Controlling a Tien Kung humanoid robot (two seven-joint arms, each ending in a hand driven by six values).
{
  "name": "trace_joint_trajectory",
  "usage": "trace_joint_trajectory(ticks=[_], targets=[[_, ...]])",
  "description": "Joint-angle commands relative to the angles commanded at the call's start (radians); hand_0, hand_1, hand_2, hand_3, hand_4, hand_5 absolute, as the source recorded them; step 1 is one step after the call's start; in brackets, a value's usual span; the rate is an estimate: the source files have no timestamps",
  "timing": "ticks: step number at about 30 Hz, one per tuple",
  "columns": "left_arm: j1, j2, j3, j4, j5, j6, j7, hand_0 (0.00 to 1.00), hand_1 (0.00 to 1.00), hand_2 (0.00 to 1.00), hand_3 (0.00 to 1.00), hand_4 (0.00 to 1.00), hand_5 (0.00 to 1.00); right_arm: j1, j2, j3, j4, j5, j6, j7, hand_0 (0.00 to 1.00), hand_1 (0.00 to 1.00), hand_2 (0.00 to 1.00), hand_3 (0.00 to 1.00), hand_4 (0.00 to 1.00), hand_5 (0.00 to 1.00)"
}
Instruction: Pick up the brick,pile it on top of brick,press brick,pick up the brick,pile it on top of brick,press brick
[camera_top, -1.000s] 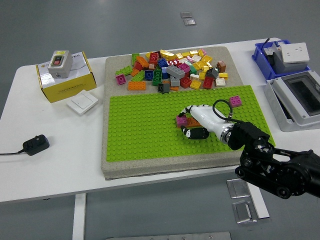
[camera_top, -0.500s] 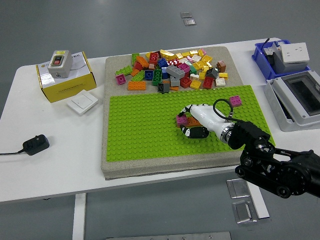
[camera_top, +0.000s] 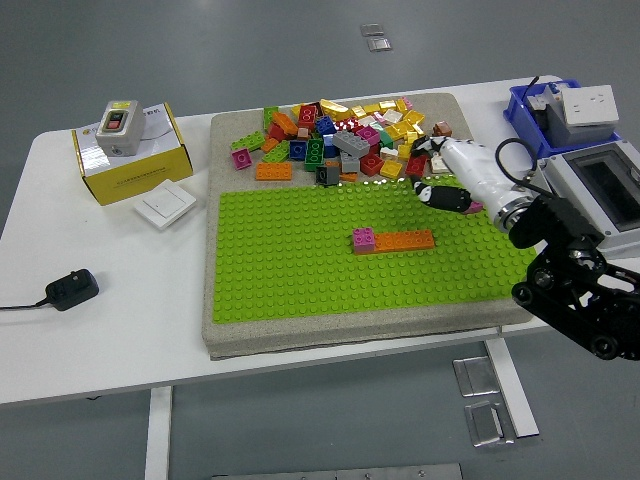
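White-shelled right hand (camera_top: 443, 175) hovers at the green studded baseplate's (camera_top: 300, 270) far right edge, fingers curled, clasping nothing I can make out. Mid-plate, a long orange brick (camera_top: 404, 240) sits touching a small pink brick (camera_top: 364, 238).

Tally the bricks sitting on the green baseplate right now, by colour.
Pink brick: 2
Orange brick: 1
Total: 3, two side by side mid-plate, one at the far right corner. The right hand covers the plate's far right corner, so anything fully hidden under it can't be counted.
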Motion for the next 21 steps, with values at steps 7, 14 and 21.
trace_joint_trajectory(ticks=[7, 14, 21], targets=[[0.000, -0.001, -0.003, 0.000, 0.001, 0.000, 0.001, 0.665, 0.665, 0.641, 0.631, 0.349, 0.548, 0.000, -0.049, -0.017, -0.121, -0.160, 0.080, -0.078, 0.953, 0.969, 0.998, 0.942, 0.553, 0.372], [-0.002, -0.001, -0.002, 0.000, 0.004, 0.000, 0.000, 0.666, 0.665, 0.641, 0.630, 0.349, 0.548, 0.005, -0.032, -0.045, -0.150, -0.152, 0.089, -0.081, 0.958, 0.983, 0.998, 0.998, 0.553, 0.365], [-0.001, 0.002, -0.004, 0.000, 0.008, 0.000, 0.003, 0.665, 0.665, 0.641, 0.631, 0.348, 0.547, 0.007, -0.018, -0.083, -0.143, -0.112, 0.078, -0.063, 0.954, 0.986, 0.998, 0.998, 0.551, 0.361]])
